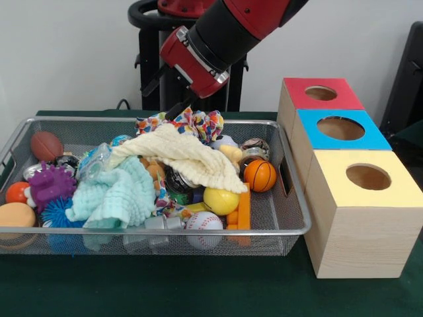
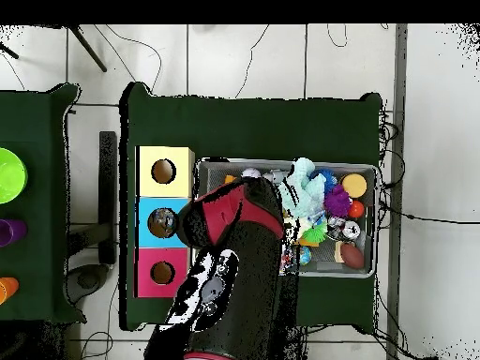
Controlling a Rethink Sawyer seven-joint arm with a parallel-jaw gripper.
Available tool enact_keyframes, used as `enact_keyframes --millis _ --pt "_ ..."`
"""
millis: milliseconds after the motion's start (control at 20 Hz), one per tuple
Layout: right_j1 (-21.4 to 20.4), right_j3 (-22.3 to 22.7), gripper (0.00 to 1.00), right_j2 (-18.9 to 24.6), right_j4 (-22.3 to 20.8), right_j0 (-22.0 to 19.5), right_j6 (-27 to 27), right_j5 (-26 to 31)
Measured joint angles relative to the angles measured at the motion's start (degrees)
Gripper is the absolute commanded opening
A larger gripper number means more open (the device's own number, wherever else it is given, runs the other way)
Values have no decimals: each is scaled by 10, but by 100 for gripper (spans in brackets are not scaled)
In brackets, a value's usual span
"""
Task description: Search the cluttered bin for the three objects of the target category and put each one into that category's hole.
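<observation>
A wire mesh bin (image 1: 152, 232) holds a heap of toys and cloths. A cream cloth (image 1: 188, 157) lies on top in the middle, a mint cloth (image 1: 115, 195) to its left, and a patterned cloth (image 1: 201, 123) at the back. Balls show among them: a small basketball (image 1: 260, 175), a yellow ball (image 1: 220, 201), a baseball (image 1: 203, 226) and a brown football (image 1: 46, 145). My gripper (image 1: 174, 110) hangs at the bin's back edge, right by the patterned cloth. In the overhead view the arm (image 2: 234, 272) hides the gripper and the bin's left part.
Three wooden boxes with round holes stand beside the bin: red top (image 1: 320, 92), blue top (image 1: 340, 127), yellow top (image 1: 367, 177). A purple spiky toy (image 1: 49, 185) and an orange ball (image 1: 16, 214) lie at the bin's left end. A green object (image 2: 7, 175) sits on a side table.
</observation>
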Motion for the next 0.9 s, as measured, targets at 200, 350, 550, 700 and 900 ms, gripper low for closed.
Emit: enact_keyframes --millis 200,350,550,700,900 --pt "0 0 100 0 -4 0 0 0" --pt "0 0 100 0 -11 0 0 0" --pt "2 0 100 0 -25 0 0 -1" --pt "4 0 100 0 -36 -2 0 -6" --pt "7 0 100 0 -49 -8 0 -22"
